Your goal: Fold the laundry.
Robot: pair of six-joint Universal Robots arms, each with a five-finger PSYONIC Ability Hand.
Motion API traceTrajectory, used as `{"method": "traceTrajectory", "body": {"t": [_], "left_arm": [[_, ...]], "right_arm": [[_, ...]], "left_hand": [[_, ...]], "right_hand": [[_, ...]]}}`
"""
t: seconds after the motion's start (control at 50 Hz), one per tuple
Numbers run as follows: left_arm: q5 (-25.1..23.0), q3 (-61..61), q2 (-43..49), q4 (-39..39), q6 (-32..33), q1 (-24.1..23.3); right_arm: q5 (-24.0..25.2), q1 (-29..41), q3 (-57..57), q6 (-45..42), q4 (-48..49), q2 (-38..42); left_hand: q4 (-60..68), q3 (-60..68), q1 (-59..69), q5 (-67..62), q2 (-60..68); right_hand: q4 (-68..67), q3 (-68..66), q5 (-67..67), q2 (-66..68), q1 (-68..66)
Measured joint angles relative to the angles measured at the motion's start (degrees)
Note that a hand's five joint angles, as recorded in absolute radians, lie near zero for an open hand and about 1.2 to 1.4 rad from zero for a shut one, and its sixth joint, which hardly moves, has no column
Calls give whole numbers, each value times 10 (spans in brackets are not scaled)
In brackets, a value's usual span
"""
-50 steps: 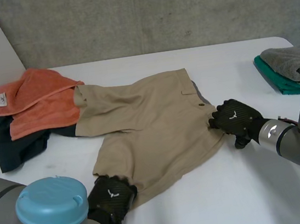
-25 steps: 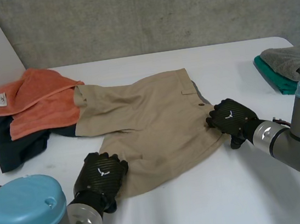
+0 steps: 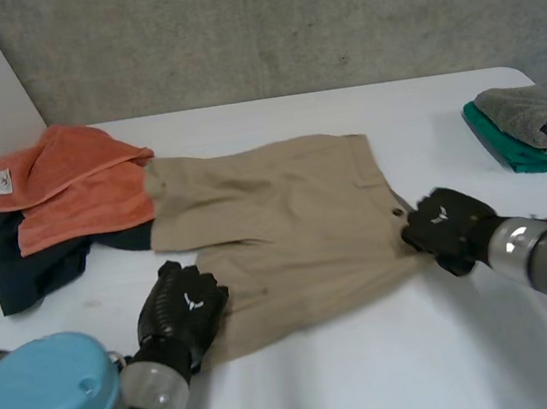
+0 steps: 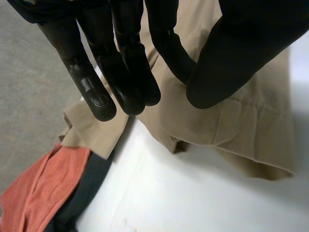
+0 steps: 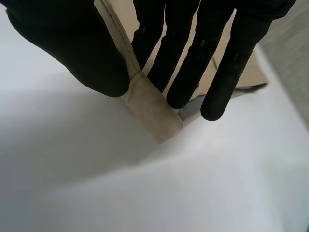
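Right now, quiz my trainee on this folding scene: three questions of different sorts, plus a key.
1. True or false: the right robot hand pinches the beige shorts at the waistband corner.
2. The orange towel lies: A on dark clothing; B on the waistband; C in the right robot hand.
3. Fill in: the left robot hand grips a leg ___.
Key: 1 true; 2 A; 3 hem.

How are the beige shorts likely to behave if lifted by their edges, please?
Probably floppy: the shorts are wrinkled, their near edge held up, so they should sag between the left robot hand and right robot hand. Likely light, being thin; its matte weave seems unlikely to slip from a pinch.
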State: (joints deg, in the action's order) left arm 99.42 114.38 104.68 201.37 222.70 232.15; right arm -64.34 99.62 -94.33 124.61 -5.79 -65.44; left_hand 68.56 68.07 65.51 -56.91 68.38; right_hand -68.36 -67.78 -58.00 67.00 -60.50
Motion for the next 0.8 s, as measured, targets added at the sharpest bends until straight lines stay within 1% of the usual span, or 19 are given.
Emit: {"method": "traceTrajectory", "body": {"t": [0.04, 0.08, 0.12, 0.14, 0.16, 0.18, 0.22, 0.26, 0.32, 0.38, 0.48, 0.56, 0.58, 0.6, 0.64, 0.68, 0.72, 0.76, 0.8], "left_arm": [[-12, 13, -38, -42, -10, -4], [-21, 20, -63, -73, -20, -6], [-44, 28, -110, -154, -54, -4], [-54, 29, -127, -187, -69, -2], [-62, 29, -139, -214, -82, 1], [-76, 28, -154, -251, -101, 5], [-96, 21, -167, -293, -124, 14], [-112, 10, -168, -312, -136, 23], [-135, -21, -150, -313, -143, 41], [-146, -79, -99, -273, -132, 59], [-145, -215, 14, -164, -106, 81], [-144, -341, 112, -83, -94, 88], [-144, -341, 112, -83, -94, 88], [-144, -388, 148, -63, -89, 89], [-144, -457, 200, -44, -82, 89], [-143, -494, 230, -38, -78, 89], [-141, -563, 284, -34, -73, 89], [-139, -615, 326, -33, -71, 89], [-136, -652, 358, -35, -72, 89]], "right_arm": [[-9, -18, -19, -43, -89, -45], [-14, -28, -31, -67, -136, -69], [-22, -56, -58, -125, -240, -121], [-21, -66, -66, -146, -269, -138], [-20, -70, -70, -155, -281, -145], [-14, -81, -80, -182, -311, -164], [-4, -89, -84, -200, -327, -173], [4, -90, -81, -199, -324, -169], [13, -77, -56, -169, -299, -142], [9, -47, -2, -95, -252, -93], [-34, 0, 116, 51, -155, -9], [-93, 24, 198, 130, -67, 52], [-93, 24, 198, 130, -67, 52], [-118, 31, 223, 144, -30, 75], [-148, 38, 249, 149, 20, 103], [-162, 41, 261, 146, 48, 119], [-187, 46, 281, 135, 111, 151], [-200, 48, 291, 123, 157, 173], [-208, 50, 298, 113, 198, 193]], "left_hand": [[0, 0, 0, 0, 0], [0, 0, 0, 0, 0], [0, 0, 0, -2, 0], [0, 0, 0, -2, 0], [0, 0, 0, -2, 0], [0, 0, 0, -2, 1], [0, 0, 0, -2, 1], [0, 0, 0, -4, 1], [1, 0, 1, -6, 1], [2, 0, 2, -6, 1], [2, 0, 2, -6, 2], [3, 0, 2, -6, 2], [3, 0, 2, -6, 2], [3, 0, 3, -6, 2], [3, 0, 2, -8, 2], [3, 0, 3, -9, 2], [3, 0, 3, -10, 2], [3, 0, 3, -10, 2], [3, 0, 3, -10, 2]], "right_hand": [[0, 0, 0, 0, 0], [0, 0, 0, 0, 0], [-1, 0, 0, 0, 0], [-1, 0, 0, 0, 0], [-1, 0, 0, 0, 0], [-1, 0, 0, 0, 0], [-1, 0, -2, 0, 0], [-1, 0, -3, 0, 0], [-1, 0, -6, 0, -19], [-1, 0, -6, 0, -21], [-1, 0, -6, 0, -21], [-1, -1, -7, 0, -21], [-1, -1, -7, 0, -21], [-1, -1, -7, 0, -21], [-1, -1, -7, 0, -21], [-1, -1, -7, 0, -21], [-1, -1, -7, 0, -21], [1, 1, -4, -1, -20], [112, 113, 108, -126, 97]]}}
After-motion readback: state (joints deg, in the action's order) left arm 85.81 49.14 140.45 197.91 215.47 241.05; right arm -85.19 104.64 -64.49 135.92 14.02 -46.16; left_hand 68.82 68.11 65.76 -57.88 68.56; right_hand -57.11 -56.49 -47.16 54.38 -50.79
